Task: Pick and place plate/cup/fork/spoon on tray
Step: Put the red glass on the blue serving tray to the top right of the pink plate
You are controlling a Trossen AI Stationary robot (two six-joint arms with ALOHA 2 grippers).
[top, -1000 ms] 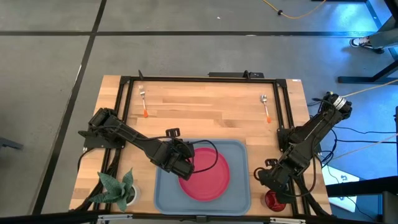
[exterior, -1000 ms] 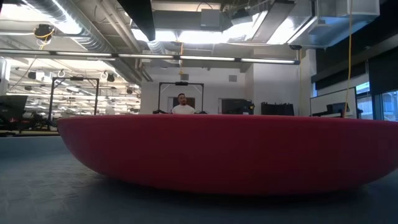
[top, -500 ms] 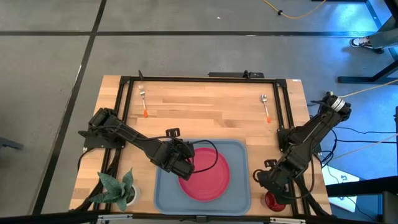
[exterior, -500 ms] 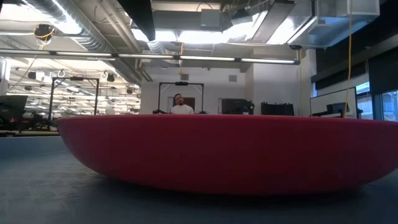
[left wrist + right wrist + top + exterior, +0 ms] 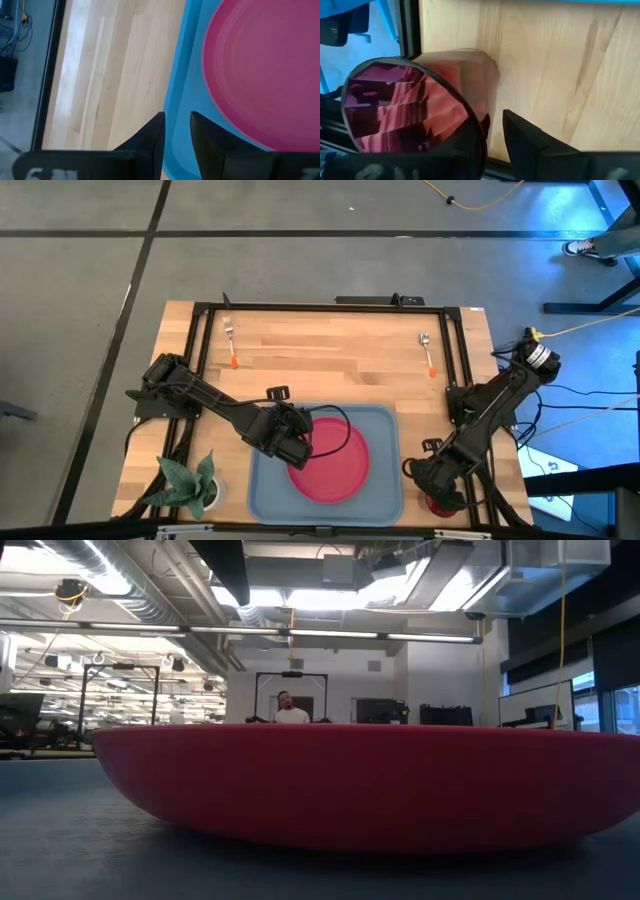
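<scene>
Tray: one large flat grey-blue rectangular plastic tray [image 5: 262, 490] with rounded corners lies at the near edge of the wooden table [image 5: 330, 350], its long side running left to right.
Plate: one round flat pinkish-red plastic plate [image 5: 335, 465] lies flat on the tray, at about the tray's middle; in the low view its red side [image 5: 360, 785] fills most of the width.
Cup: one small dark red rounded cup [image 5: 415, 112] stands on the table by its near right corner, off the tray, mouth up; in the high view only a bit of red [image 5: 430, 503] shows under the right arm.
Fork: one small fork with a silver tined head and thin orange handle [image 5: 231, 346] lies at the far left of the table, long axis front to back, head pointing away, handle toward the tray.
Spoon: one small spoon with a silver oval bowl and thin orange handle [image 5: 427, 353] lies at the far right, likewise front to back, bowl at the far end.
Left gripper: the left gripper [image 5: 176, 132] is over the tray's left part beside the plate's rim, its fingers a narrow gap apart and empty.
Right gripper: the right gripper [image 5: 492, 135] is at the cup with one finger inside the mouth and one outside the wall; whether they press on the wall I cannot tell.
Plant: one small green plant [image 5: 190, 485] stands left of the tray.
</scene>
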